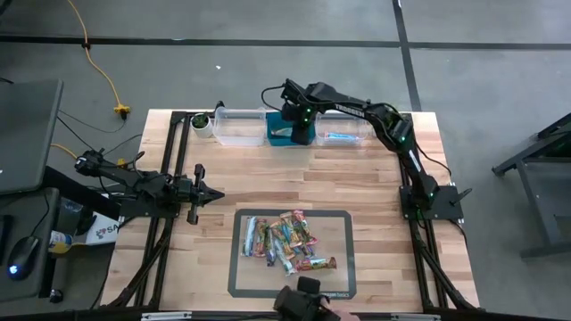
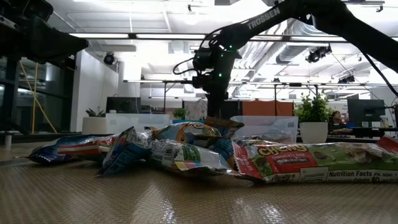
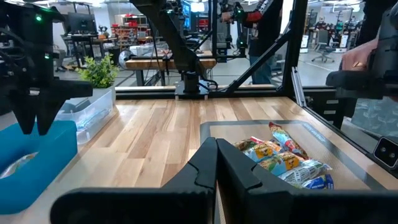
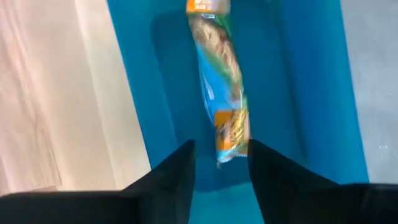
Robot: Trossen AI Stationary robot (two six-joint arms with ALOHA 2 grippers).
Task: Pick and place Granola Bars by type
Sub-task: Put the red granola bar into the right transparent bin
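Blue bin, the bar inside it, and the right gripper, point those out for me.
blue bin point(image 4: 298, 81): right wrist view, bare floor.
bar point(image 4: 221, 74): right wrist view, wrapper's middle.
right gripper point(image 4: 221, 165): right wrist view, between its open fingertips.

We find the Granola Bars point(image 1: 287, 242) heaped on a mat point(image 1: 346, 283) near the worktop's point(image 1: 375, 183) front edge. Along the far edge three bins sit side by side, the middle bin point(image 1: 277, 127) holding one bar point(image 4: 221, 81). The right claw point(image 1: 302, 134) hangs over that bin; the left claw point(image 1: 214, 193) waits left of the mat.
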